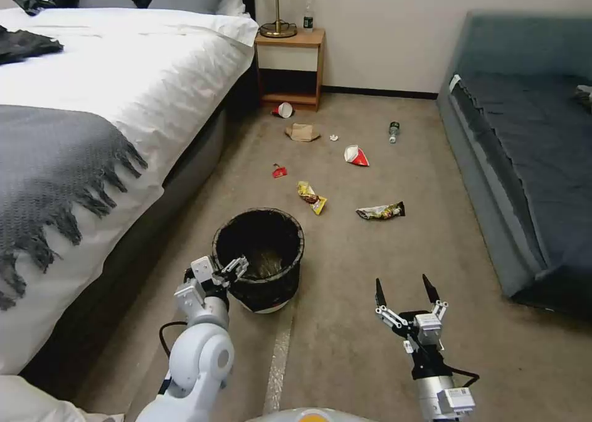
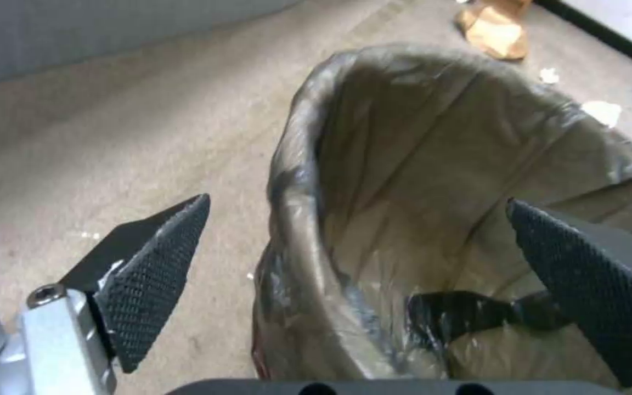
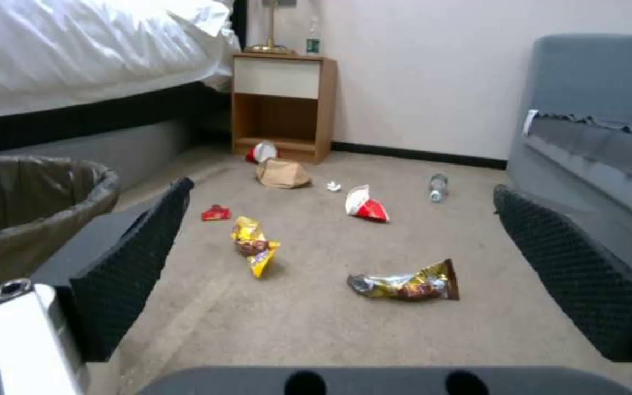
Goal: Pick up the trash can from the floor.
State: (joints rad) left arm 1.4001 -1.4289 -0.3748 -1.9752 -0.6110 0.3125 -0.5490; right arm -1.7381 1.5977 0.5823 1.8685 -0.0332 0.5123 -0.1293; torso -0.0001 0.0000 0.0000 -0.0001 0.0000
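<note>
Beige carpet runs between a white-sheeted bed and a grey-blue sofa, with a wooden nightstand against the far wall. The trash can, a white bin with a black liner bag folded over its rim, stands upright on the floor, so the lift itself is not yet done.

The left gripper is at the near left part of the rim with its fingers spread apart. In the left wrist view the left gripper straddles the bin wall: one finger lies outside over the carpet, the other over the bag-lined inside, and the rim runs between them. Neither pad looks pressed against the liner, so I judge the reach essentially complete, with the closing and the raising left to do.

The right gripper hangs low over bare carpet, well to the right of the bin, fingers wide apart and holding nothing. Beyond it lie a yellow snack bag, a crumpled foil wrapper, a red-and-white carton, a brown paper bag and a small bottle.
</note>
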